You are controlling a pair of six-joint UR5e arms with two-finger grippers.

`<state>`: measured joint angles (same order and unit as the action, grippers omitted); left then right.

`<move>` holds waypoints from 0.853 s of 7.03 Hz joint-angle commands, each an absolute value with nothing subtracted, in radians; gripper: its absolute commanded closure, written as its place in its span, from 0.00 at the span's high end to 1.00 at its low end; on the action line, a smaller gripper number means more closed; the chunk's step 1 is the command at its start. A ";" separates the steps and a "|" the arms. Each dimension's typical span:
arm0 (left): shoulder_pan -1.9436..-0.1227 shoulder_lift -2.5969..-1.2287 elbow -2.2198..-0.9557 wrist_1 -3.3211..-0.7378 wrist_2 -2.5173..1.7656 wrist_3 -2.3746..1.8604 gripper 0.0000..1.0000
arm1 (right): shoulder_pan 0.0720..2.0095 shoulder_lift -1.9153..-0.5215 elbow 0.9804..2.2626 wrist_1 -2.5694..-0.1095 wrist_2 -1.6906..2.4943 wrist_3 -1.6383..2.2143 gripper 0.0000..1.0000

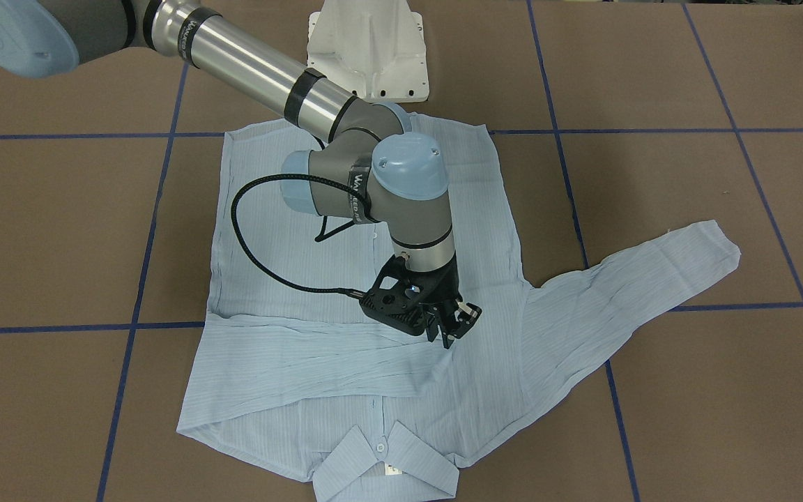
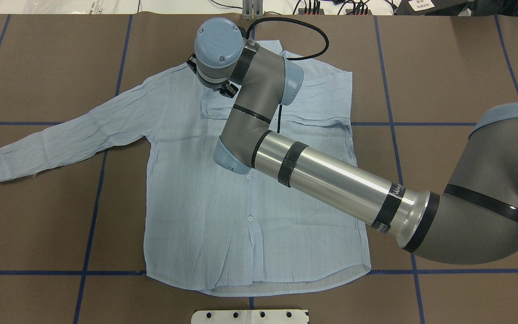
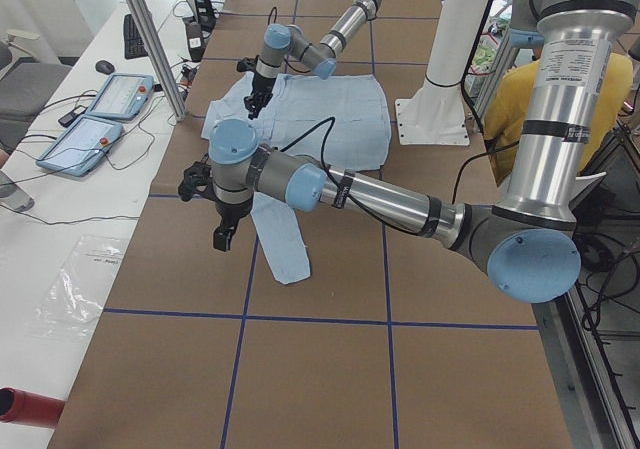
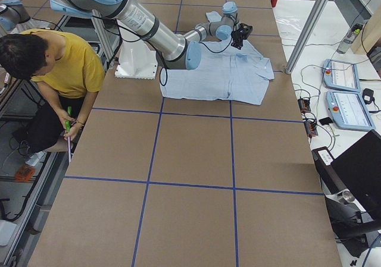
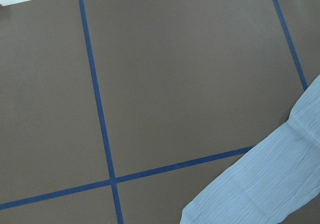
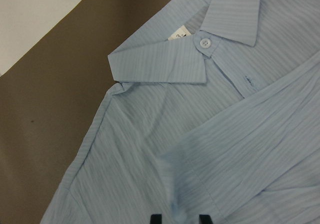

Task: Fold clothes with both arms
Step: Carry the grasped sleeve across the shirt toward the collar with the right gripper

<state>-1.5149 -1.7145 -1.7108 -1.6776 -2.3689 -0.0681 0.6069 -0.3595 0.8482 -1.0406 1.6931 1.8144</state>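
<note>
The light-blue striped shirt point(image 1: 492, 209) lies flat, buttons up, collar point(image 1: 387, 467) on the table's far side from the robot. One sleeve point(image 1: 283, 369) is folded across the chest. The other sleeve point(image 1: 652, 265) lies stretched out on the robot's left. My right gripper point(image 1: 456, 326) stands at the folded sleeve's end, just above the cloth. The right wrist view shows its jaws apart with a small ridge of cloth between the fingertips point(image 6: 156, 218). My left gripper point(image 3: 225, 237) hovers above the stretched sleeve's cuff point(image 3: 285, 259); I cannot tell whether it is open or shut. The left wrist view shows mostly the table, with part of that sleeve point(image 5: 260, 189).
The white pedestal base point(image 1: 368, 49) stands just behind the shirt's hem. Blue tape lines point(image 1: 143, 230) grid the brown table. A person in yellow point(image 4: 65, 71) sits beside the table near the base. Control tablets point(image 3: 115, 94) lie on the white side table.
</note>
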 commanded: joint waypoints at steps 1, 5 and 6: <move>-1.462 -1.681 -1.694 -1.703 -2.373 -0.075 1.00 | 0.572 -0.328 0.857 -1.043 1.660 1.845 1.00; -1.327 -1.641 -1.663 -1.749 -2.444 -0.281 0.99 | 0.574 -0.401 1.024 -1.055 1.654 1.861 1.00; -1.301 -1.646 -1.637 -1.778 -2.466 -0.343 0.99 | 0.575 -0.429 1.057 -1.055 1.654 1.855 1.00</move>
<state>-1.3382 -1.6422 -1.6612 -1.7548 -2.4446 -0.2640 0.5739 -0.3908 1.0007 -1.0542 1.6532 1.8581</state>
